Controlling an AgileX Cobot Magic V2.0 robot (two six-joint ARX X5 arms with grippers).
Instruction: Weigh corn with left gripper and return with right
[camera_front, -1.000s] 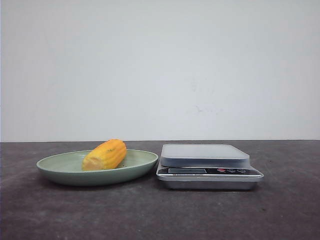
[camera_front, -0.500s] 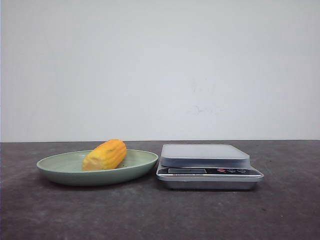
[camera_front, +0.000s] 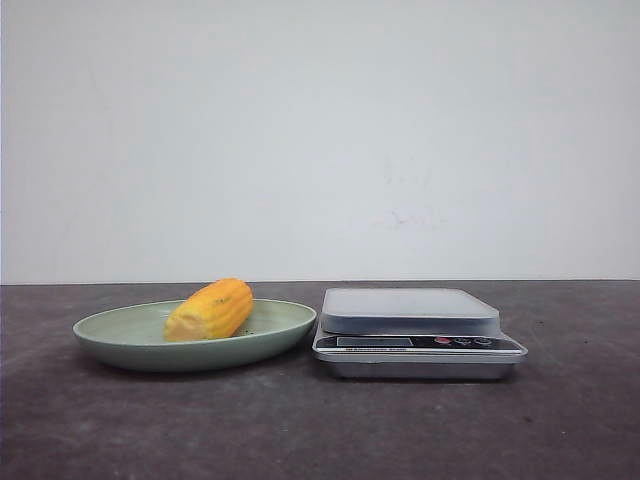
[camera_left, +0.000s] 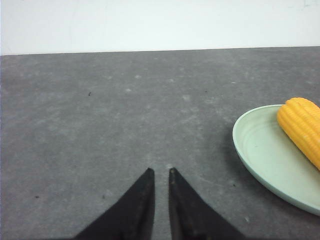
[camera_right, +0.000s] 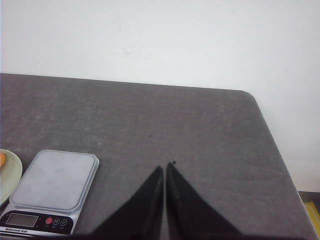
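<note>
The corn (camera_front: 210, 310), a stubby yellow-orange cob, lies on the green plate (camera_front: 120, 338) at the left of the table. The silver scale (camera_front: 410, 312) stands just right of the plate with nothing on its platform. Neither gripper shows in the front view. In the left wrist view my left gripper (camera_left: 160, 171) hovers over bare table, its fingers nearly together and holding nothing. The corn (camera_left: 301, 127) and plate (camera_left: 260, 150) are off to one side of it. My right gripper (camera_right: 165, 166) is shut and empty beside the scale (camera_right: 52, 180).
The table top is dark grey, with a white wall behind it. Its rounded far corner (camera_right: 247, 95) and side edge lie well to the right of my right gripper. The scale's display and buttons (camera_front: 415, 342) face the front.
</note>
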